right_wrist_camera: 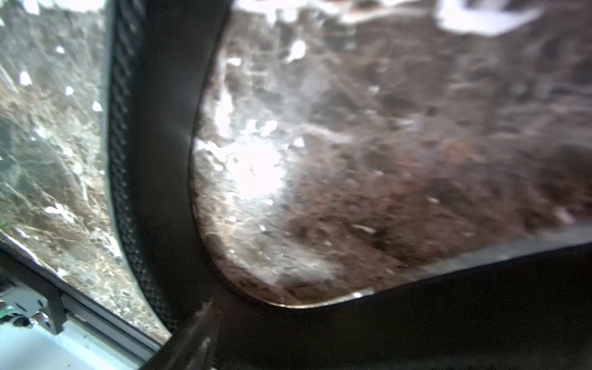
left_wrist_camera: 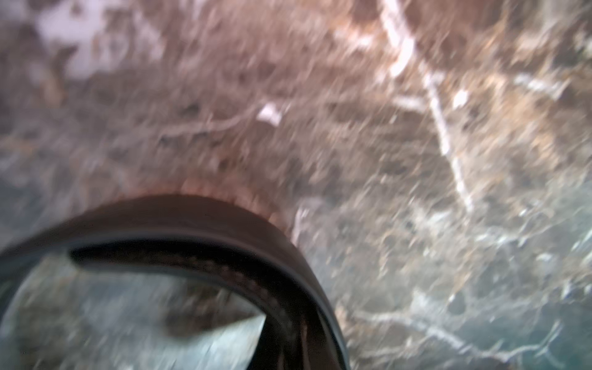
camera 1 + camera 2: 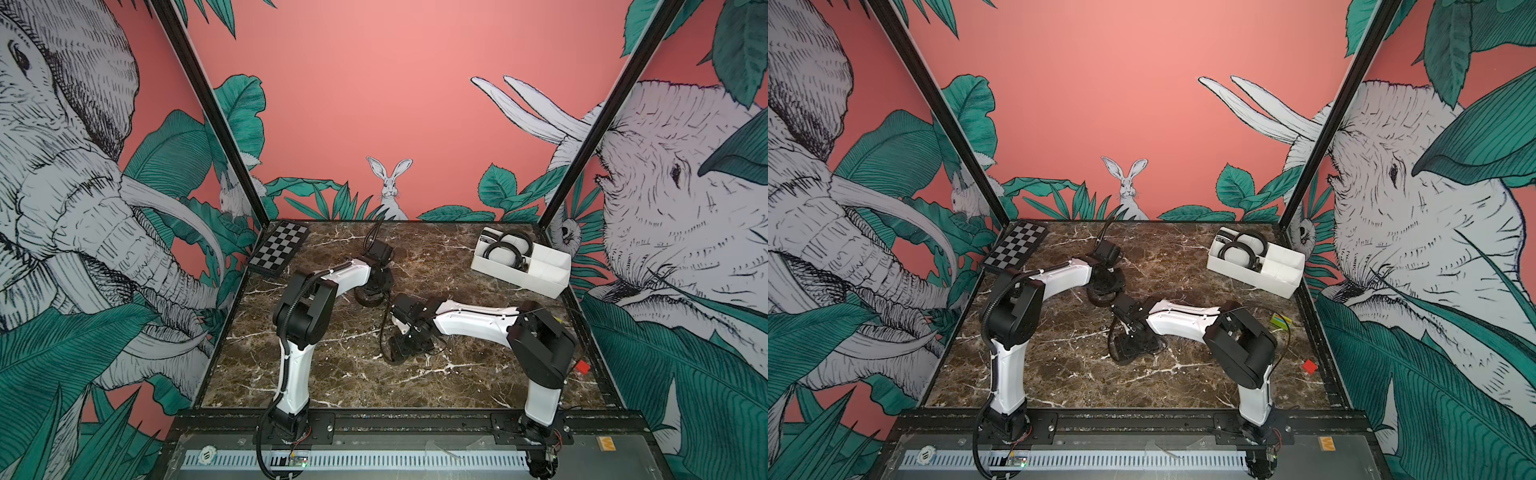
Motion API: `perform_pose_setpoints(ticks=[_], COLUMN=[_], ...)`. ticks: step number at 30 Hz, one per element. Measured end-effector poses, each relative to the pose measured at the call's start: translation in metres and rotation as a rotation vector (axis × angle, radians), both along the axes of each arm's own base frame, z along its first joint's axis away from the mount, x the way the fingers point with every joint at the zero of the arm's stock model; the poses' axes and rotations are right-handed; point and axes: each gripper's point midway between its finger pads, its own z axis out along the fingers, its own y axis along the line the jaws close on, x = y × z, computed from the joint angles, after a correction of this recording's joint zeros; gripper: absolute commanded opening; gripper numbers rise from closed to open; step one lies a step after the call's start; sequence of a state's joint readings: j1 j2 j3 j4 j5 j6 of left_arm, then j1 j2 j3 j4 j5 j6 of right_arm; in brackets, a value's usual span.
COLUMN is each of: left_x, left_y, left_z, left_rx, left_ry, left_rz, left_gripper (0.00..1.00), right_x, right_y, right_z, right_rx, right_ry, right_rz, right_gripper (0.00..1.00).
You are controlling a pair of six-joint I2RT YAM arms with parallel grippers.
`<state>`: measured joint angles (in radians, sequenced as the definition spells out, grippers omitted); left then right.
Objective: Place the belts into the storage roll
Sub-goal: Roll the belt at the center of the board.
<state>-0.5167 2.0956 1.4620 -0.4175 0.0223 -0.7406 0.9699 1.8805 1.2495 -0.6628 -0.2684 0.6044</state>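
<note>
One black belt [image 3: 365,298] lies on the marble table between the two arms, coiled near my left gripper [image 3: 376,286] and looping on past my right gripper [image 3: 399,347]. The blurred left wrist view shows this belt [image 2: 198,221] curving in to the jaws, which are shut on it. In the right wrist view the belt [image 1: 160,160] sweeps across close to the camera. One finger [image 1: 192,336] shows off to the side, and the jaws stand open. The white storage roll [image 3: 536,278] sits at the back right with two coiled belts [image 3: 500,251] in its far compartments.
A black-and-white checkerboard [image 3: 280,247] leans at the back left corner. A small red block [image 3: 583,366] and a green-yellow piece [image 3: 1281,321] lie near the right edge. Black frame posts stand at both back corners.
</note>
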Motion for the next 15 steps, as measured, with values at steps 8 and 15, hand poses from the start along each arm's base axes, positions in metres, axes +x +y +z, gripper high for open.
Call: perform_pose_setpoints(ticks=[8, 15], left_x=[0.018, 0.048], left_y=[-0.004, -0.013], left_z=[0.001, 0.002], left_rx=[-0.051, -0.083], left_ry=[-0.011, -0.033], left_rz=[0.02, 0.032], left_gripper=[0.0, 0.0], right_x=[0.051, 0.144], right_y=[-0.046, -0.147], right_z=[0.051, 0.057], right_rx=[-0.066, -0.174], right_ry=[-0.099, -0.23], right_rz=[0.051, -0.128], right_gripper=[0.98, 0.99])
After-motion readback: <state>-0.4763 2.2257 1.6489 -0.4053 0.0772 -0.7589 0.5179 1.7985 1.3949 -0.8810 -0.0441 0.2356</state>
